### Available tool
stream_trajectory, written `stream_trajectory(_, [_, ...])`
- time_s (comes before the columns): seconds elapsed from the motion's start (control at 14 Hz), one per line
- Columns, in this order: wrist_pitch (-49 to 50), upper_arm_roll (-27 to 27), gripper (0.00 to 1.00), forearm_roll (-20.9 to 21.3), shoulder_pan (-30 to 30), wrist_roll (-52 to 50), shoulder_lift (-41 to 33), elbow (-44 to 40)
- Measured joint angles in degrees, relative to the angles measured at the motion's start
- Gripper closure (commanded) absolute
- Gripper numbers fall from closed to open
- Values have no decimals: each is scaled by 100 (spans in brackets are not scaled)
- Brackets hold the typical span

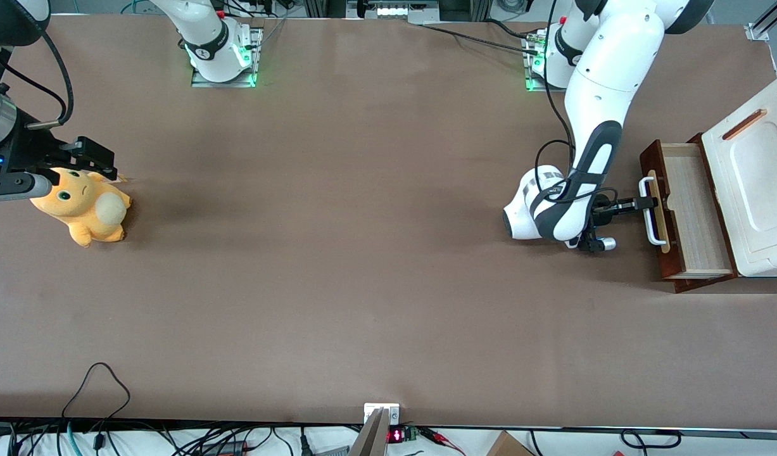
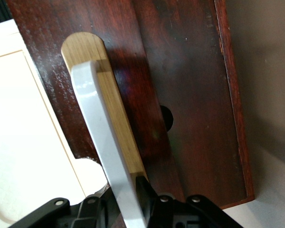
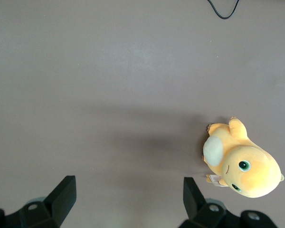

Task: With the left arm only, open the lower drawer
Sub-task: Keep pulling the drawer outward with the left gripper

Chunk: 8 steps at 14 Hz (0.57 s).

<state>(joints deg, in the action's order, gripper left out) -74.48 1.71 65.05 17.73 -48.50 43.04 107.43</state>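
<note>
Lower drawer at the working arm's end of the table, already drawn well out from under the white moulded panel with pale wood inside showing, so judged late in the pull. Left arm's gripper clamped on the white loop handle, one finger pressed to the handle's side against the pale wooden strip; next, presumably a little more straight pull away from the panel, or a release. No legible brand or writing on drawer or panel; lettering on the wrist band too small to read.
</note>
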Motion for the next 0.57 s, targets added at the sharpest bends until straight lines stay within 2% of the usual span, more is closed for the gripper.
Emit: stream_trajectory(0.57, [-6,-45,82,-46,94,0,13,-6])
